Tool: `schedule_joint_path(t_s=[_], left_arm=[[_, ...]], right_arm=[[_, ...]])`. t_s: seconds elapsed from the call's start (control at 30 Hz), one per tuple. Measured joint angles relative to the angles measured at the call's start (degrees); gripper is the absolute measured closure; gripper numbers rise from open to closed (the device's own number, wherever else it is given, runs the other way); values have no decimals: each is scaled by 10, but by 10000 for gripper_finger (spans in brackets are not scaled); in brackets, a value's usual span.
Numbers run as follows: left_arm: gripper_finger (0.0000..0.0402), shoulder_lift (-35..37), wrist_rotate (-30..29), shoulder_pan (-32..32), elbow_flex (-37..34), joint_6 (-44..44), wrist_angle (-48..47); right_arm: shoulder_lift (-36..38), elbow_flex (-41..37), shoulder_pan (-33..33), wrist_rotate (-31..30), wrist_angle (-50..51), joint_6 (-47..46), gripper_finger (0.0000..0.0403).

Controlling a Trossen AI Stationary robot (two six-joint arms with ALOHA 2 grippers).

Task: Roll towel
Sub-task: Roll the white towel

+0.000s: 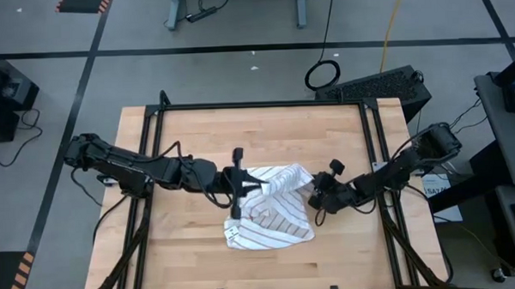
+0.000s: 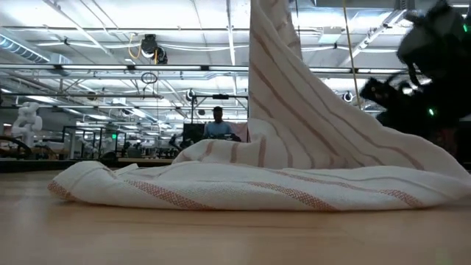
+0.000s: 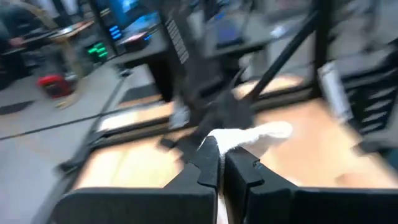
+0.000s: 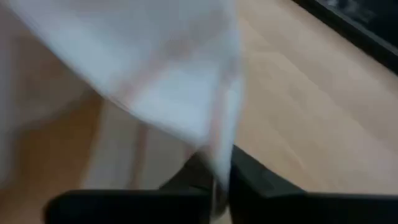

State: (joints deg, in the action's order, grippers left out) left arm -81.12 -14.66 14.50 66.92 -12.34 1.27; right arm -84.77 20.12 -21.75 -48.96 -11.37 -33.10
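The white towel with narrow dark stripes (image 1: 273,217) lies crumpled at the table's middle, its near part flat on the wood. Its far part is raised. In the low view the towel (image 2: 257,184) rises in a steep peak (image 2: 274,44) that runs out of the picture's top. My left gripper (image 1: 244,186) is at the towel's far left part and is shut on it. My right gripper (image 1: 313,194) is at the towel's far right part and is shut on it. The right arm shows dark at the right of the low view (image 2: 434,66). My left gripper pinches a bunched bit of the towel's far left part (image 3: 219,142) between its two fingers; one layer or several, I cannot tell. The cloth is lifted off the table there and falls away to the part lying on the wood (image 1: 269,230). My right gripper pinches the towel's far right part (image 4: 221,158) between its two fingers. The cloth spreads out beyond the fingers and blocks most of that view. That part is raised and the towel's lower part rests on the table.
A black frame (image 1: 256,106) runs along the table's far edge and sides. Bare wood lies to the left (image 1: 175,242) and near side of the towel. A person (image 2: 218,121) shows far off in the room beyond the table.
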Motion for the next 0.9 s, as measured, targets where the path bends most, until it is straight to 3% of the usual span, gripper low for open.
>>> schedule_joint_path(t_s=[0.2,0.3,0.5,0.77,0.9], left_arm=[[395,24,-138,-16,0,13,-110],[394,27,-181,-23,0,54,-179],[394,24,-157,-14,-5,123,-228],[393,24,-142,31,-10,166,-275],[393,24,-143,46,-11,193,-291]], right_arm=[[94,98,11,20,173,18,394],[133,143,11,73,241,40,400],[177,203,10,156,321,65,400],[228,279,10,221,491,63,399],[243,292,10,269,491,61,399]])
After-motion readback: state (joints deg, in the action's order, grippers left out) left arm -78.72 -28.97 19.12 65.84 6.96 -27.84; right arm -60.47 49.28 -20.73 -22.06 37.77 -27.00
